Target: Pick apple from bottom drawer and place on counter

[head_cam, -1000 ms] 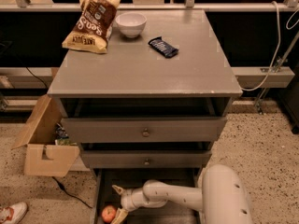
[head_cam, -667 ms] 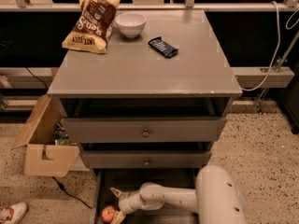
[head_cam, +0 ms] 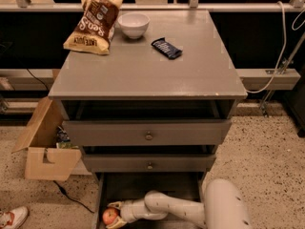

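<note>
My pincer (head_cam: 113, 214) is down in the drawer (head_cam: 157, 187), at its front left, right against the apple (head_cam: 109, 216); whether it grips, I cannot tell.

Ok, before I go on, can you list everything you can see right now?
counter: one, grey, top of the cabinet
chip bag: one, brown and yellow, counter's back left
bowl: one, white, beside the chip bag
snack bar: one, dark blue, right of the bowl
knobbed drawers: two, grey, under the counter
bottom drawer: one, grey, pulled open
apple: one, red-yellow, in the bottom drawer's front left
cardboard box: one, brown, on the floor left of the cabinet
shoe: one, white and red, bottom left corner
arm: one, white, reaching into the bottom drawer
gripper: one, pale, at the apple
</note>
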Robot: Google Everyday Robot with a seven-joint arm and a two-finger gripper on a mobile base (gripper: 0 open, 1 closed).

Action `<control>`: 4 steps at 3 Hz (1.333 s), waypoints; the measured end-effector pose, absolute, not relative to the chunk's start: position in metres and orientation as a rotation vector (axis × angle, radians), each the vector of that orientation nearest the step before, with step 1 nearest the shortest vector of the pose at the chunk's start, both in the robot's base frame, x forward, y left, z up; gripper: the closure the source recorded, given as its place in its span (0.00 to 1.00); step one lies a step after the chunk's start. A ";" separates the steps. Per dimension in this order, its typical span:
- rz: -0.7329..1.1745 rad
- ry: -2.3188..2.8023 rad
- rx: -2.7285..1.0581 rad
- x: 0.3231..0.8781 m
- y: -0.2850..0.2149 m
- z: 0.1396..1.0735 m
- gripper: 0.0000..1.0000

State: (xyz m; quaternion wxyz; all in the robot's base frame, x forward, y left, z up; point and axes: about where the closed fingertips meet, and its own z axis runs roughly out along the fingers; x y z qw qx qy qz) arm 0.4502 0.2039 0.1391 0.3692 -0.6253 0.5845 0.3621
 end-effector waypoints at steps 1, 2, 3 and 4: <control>0.960 1.465 -1.580 0.442 0.197 0.148 0.70; 0.936 1.342 -1.584 0.438 0.167 0.201 0.94; 0.893 1.260 -1.559 0.428 0.116 0.265 1.00; 0.864 1.221 -1.499 0.429 0.061 0.310 1.00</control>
